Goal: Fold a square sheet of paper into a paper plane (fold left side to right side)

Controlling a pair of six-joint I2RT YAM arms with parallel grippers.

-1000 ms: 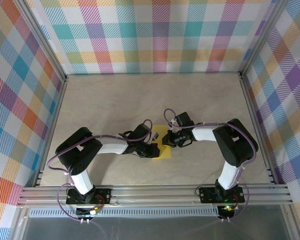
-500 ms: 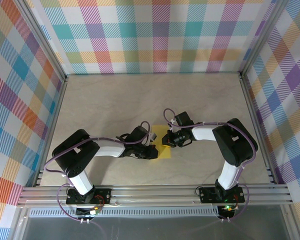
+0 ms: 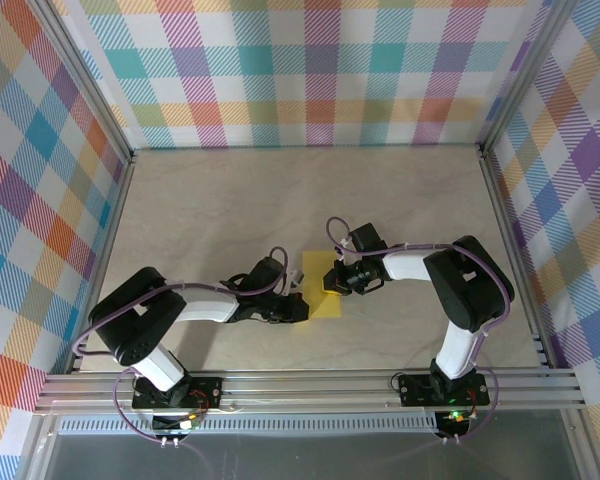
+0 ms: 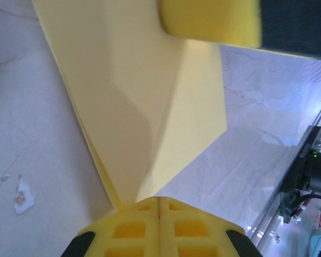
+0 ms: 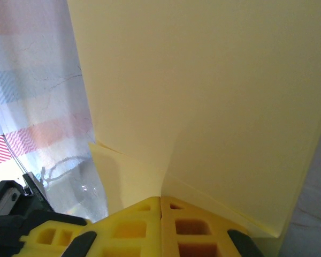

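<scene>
The square sheet of paper [image 3: 320, 306] is lying lengthwise away from the arms, between them; the left gripper [image 3: 301, 304] and right gripper [image 3: 330, 283] are both pinching it from opposite sides, jaws fully closed.

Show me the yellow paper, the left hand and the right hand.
yellow paper [image 3: 322, 306]: top view, its near flat part.
left hand [image 4: 159, 201]: left wrist view, where its fingertips meet.
right hand [image 5: 160, 199]: right wrist view, where its fingertips meet.

Bright, even overhead light covers the pale marbled worktop [image 3: 400, 200], leaving only faint, soft shadows. In the left wrist view, a grey shadow crosses the thin bright yellow paper sheet [image 4: 128, 80], softly focused. In the right wrist view, glare whitens the worktop.
</scene>
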